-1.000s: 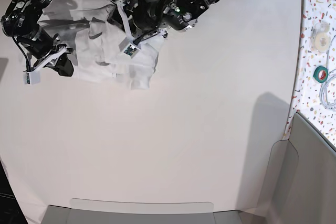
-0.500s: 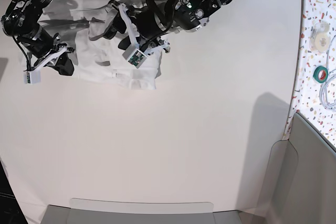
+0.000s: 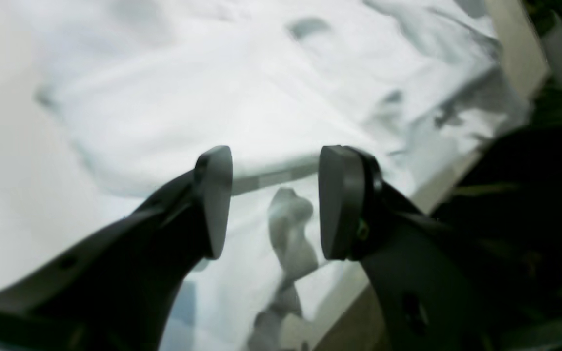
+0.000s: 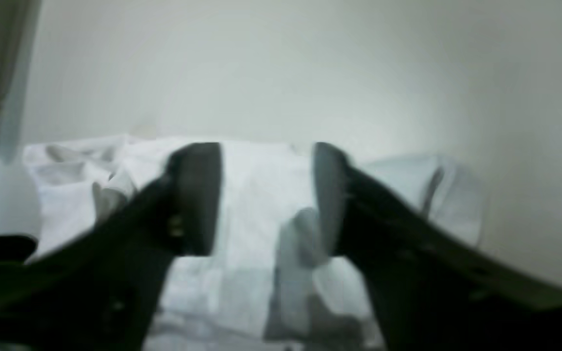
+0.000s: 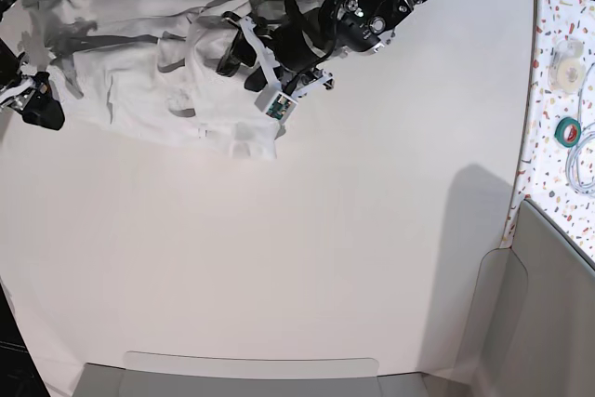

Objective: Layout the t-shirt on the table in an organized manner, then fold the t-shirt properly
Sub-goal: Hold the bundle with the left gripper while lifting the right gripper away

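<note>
Lying crumpled at the far left corner of the table (image 5: 307,258), the white t-shirt (image 5: 139,90) is partly spread but not yet flat. The left pincer (image 3: 271,200) hovers over it, released and empty, likely seeking a fresh edge. The right pincer (image 4: 266,195) also stands parted, holding nothing. A speckled panel (image 5: 558,99) with tape rolls (image 5: 568,130) borders the table's right side.
</note>
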Motion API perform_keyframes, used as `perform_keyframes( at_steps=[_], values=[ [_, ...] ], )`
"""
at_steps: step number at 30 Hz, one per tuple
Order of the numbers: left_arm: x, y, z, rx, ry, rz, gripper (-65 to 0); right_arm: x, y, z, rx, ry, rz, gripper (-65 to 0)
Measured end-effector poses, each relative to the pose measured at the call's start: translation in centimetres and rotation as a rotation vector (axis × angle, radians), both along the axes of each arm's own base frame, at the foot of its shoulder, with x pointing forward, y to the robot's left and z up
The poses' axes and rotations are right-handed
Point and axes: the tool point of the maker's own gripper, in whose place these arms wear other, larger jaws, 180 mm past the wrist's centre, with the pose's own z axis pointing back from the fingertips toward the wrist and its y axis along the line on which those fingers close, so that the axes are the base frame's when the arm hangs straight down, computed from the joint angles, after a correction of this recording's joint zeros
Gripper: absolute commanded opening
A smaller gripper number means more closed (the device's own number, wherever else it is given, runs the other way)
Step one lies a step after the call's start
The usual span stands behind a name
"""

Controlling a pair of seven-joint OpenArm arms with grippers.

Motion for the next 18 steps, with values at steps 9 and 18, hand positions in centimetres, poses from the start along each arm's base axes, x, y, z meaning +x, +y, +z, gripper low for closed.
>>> perform_keyframes(
  at_steps=[9,18],
  values=[
    [0.3,1.2,-1.0,0.048,-0.003,0.011,-36.3,-4.0,-1.7,-3.5,0.162,0.045,0.024,-17.5],
    [0.2,1.3,-1.4,0.055,0.005,0.007,-36.3,-9.5,-9.3,-3.1,0.164,0.056,-0.231,-17.5]
  ],
)
